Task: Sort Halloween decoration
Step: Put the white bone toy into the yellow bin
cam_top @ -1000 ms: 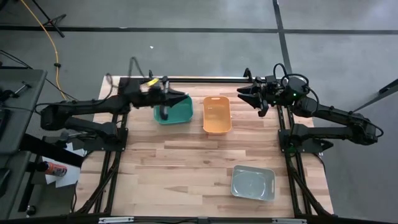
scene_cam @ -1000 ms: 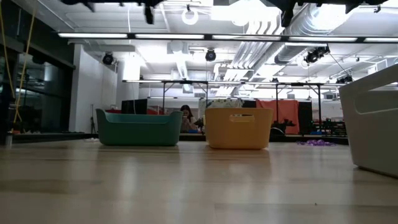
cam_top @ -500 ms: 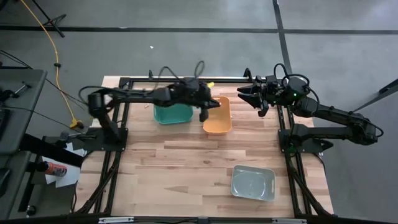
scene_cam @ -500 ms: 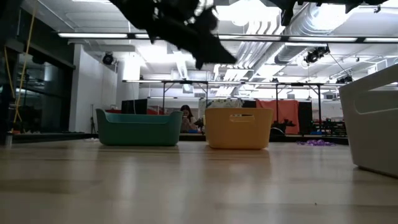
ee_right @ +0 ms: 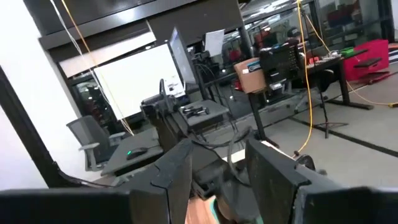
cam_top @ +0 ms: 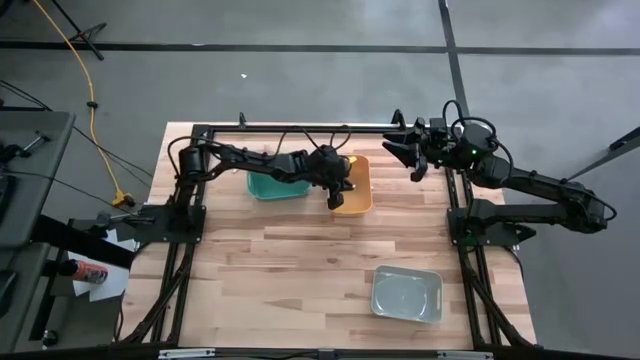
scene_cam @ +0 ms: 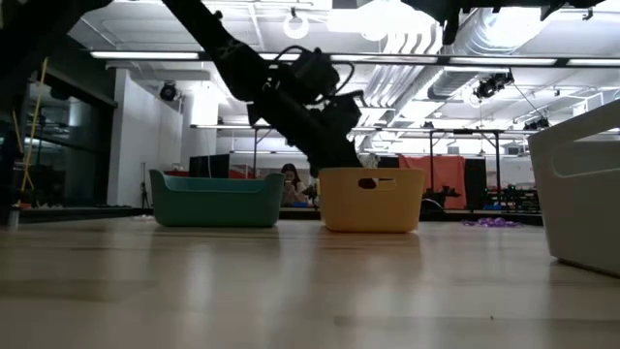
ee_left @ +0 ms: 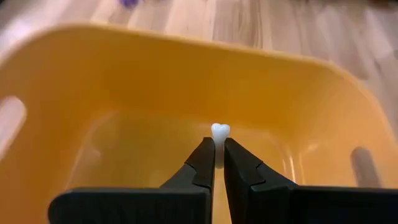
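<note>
Left gripper (ee_left: pixel 217 163), reaching over the orange bin (cam_top: pixel 355 198) near the bench's far edge, pinches a tiny whitish trinket (ee_left: pixel 220 132) between its fingers. Right gripper (cam_top: pixel 397 152) hangs with fingers apart at the far right corner.

occlusion: small white tooth-shaped trinket (ee_left: pixel 219 134) lower part hidden between left end effector (ee_left: pixel 218 163) fingers | grey plastic bin (scene_cam: pixel 579 189) cut off by low view's edge

No readable text, label, brand, number or sign anywhere: none on the bins, the arms, the tabletop or in the room behind.
</note>
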### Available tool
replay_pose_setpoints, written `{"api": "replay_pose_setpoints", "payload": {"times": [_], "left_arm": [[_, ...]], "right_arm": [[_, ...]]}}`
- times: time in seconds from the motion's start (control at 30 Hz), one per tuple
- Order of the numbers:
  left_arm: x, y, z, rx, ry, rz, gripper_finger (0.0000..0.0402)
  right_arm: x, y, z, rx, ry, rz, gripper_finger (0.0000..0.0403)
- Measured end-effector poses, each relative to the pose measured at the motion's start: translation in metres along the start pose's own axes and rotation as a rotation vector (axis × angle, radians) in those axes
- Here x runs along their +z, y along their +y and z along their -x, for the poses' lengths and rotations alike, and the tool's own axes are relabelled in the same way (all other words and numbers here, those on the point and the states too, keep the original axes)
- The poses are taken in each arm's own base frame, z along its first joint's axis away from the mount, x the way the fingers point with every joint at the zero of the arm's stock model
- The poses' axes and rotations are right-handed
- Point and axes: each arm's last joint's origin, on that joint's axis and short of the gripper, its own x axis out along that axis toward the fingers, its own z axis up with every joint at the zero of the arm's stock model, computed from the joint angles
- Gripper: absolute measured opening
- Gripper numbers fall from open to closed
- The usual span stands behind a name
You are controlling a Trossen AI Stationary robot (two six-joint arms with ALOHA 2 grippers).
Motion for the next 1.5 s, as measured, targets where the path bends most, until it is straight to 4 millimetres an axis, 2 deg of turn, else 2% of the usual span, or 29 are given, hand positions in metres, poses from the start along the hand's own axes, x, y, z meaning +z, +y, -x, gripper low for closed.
{"api": "replay_pose_setpoints", "payload": {"times": [0.13, 0.3, 0.53, 0.7, 0.77, 0.87, 1.03, 1.13, 1.23, 1.3, 1.43, 1.5], "left_arm": [[-0.008, 0.001, -0.007, 0.000, 0.030, 0.005, 0.0005], [-0.007, 0.002, -0.006, 0.027, 0.027, -0.003, 0.0023], [0.001, 0.002, 0.003, 0.034, 0.016, 0.004, 0.0093], [0.012, 0.000, 0.022, 0.048, 0.020, 0.009, 0.0147], [0.023, 0.000, 0.040, 0.058, 0.001, 0.010, 0.0163], [0.045, 0.005, 0.082, 0.085, -0.050, 0.039, 0.0176], [0.079, 0.012, 0.175, 0.101, -0.216, 0.122, 0.0178], [0.087, 0.011, 0.228, 0.096, -0.354, 0.136, 0.0177], [0.078, 0.006, 0.266, 0.113, -0.467, 0.142, 0.0175], [0.066, 0.003, 0.281, 0.119, -0.527, 0.166, 0.0175], [0.037, -0.005, 0.296, 0.158, -0.599, 0.267, 0.0175], [0.025, -0.008, 0.299, 0.168, -0.606, 0.318, 0.0174]], "right_arm": [[0.000, 0.000, 0.000, 0.000, 0.001, -0.001, 0.0144], [0.000, 0.000, 0.000, 0.000, 0.001, -0.001, 0.0144], [0.000, 0.000, 0.000, 0.000, 0.001, -0.001, 0.0144], [0.000, 0.000, 0.000, 0.000, 0.001, -0.001, 0.0144], [0.000, 0.000, 0.000, 0.000, 0.001, -0.001, 0.0144], [0.000, 0.000, 0.000, 0.002, -0.005, 0.000, 0.0144], [-0.001, -0.003, -0.002, -0.060, -0.017, -0.048, 0.0144], [-0.005, -0.007, -0.011, -0.110, 0.049, -0.068, 0.0144], [-0.011, -0.015, -0.023, -0.199, 0.233, -0.081, 0.0144], [-0.015, -0.021, -0.029, -0.267, 0.392, -0.051, 0.0144], [-0.027, -0.034, -0.031, -0.399, 0.724, 0.021, 0.0144], [-0.040, -0.041, -0.026, -0.443, 0.875, 0.064, 0.0144]]}}
